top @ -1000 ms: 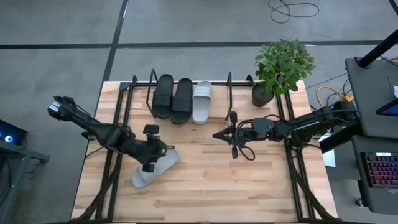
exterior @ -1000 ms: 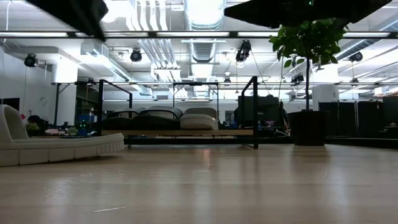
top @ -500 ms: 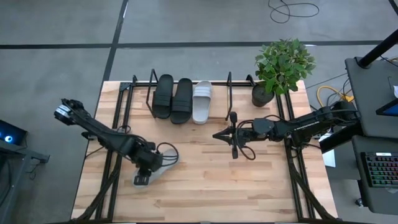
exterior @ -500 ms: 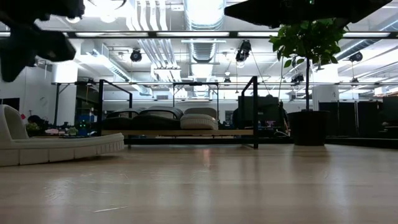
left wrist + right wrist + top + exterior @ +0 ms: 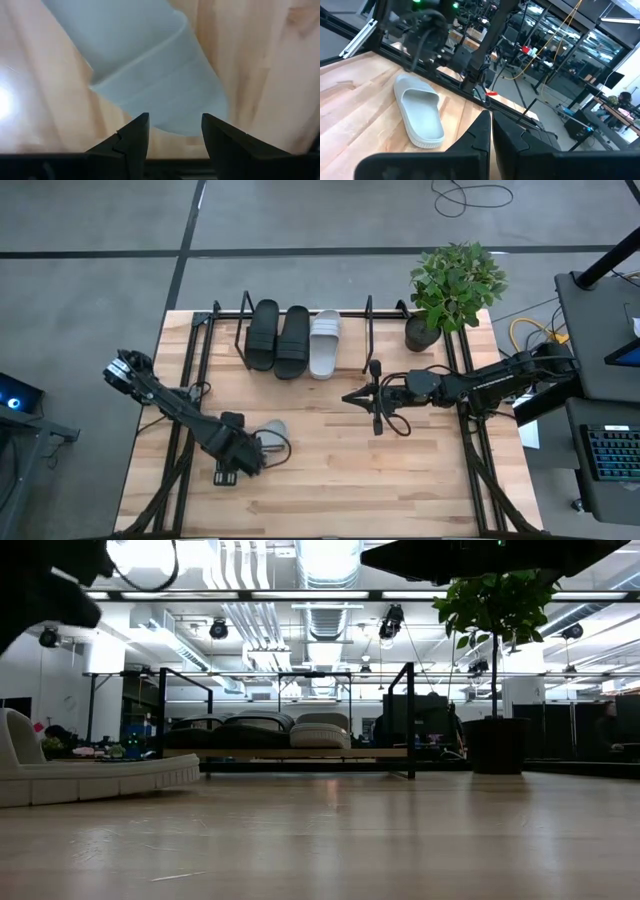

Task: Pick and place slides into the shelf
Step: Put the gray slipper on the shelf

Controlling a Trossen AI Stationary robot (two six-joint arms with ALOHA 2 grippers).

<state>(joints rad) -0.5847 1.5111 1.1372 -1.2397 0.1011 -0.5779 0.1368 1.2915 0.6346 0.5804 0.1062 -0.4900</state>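
Slide on table: light grey rubber slide sandal with a wide strap lies flat on the light wooden table top, at the near left part. From above the left arm covers most of it; only one rounded end shows. The low view shows only part of it from the side, at the left edge.
Left gripper: left gripper is low over the near end of this slide. Only the left wrist view shows its two dark fingers: they stand apart, with the rounded slide end just in front of the gap. Nothing is between them.
Right gripper: right gripper waits over the middle of the table, well apart from the slide. Its own wrist view shows the fingers pressed together and empty, and also the slide far off with the left arm above it.
Shelf: low rack of thin black wire with a light wooden base stands at the far edge.
Slides in shelf: two black slides and one light grey slide lie side by side in it. The low view shows only their rounded tops.
Plant: green plant in a dark pot stands at the far right corner.
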